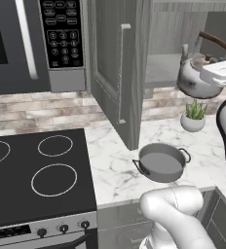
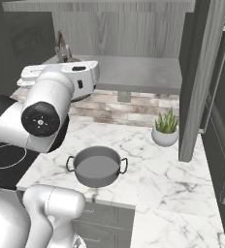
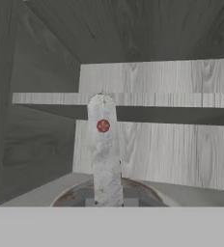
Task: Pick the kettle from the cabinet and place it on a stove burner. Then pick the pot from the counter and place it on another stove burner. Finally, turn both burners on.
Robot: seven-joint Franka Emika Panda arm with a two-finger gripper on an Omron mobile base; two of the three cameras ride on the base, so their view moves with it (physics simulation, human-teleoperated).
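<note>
The gripper (image 3: 107,200) is sitting closed on the kettle (image 1: 197,78), gripping it below its arched brown handle and holding it in the air in front of the open cabinet (image 1: 116,73), above the small potted plant (image 1: 193,116) on the counter (image 1: 115,165). The pot (image 1: 161,162) is resting on the marble between the cabinet door's lower edge and the counter's front edge, well apart from the kettle. To its left, the black cooktop is showing its burners (image 1: 54,179) bare.
</note>
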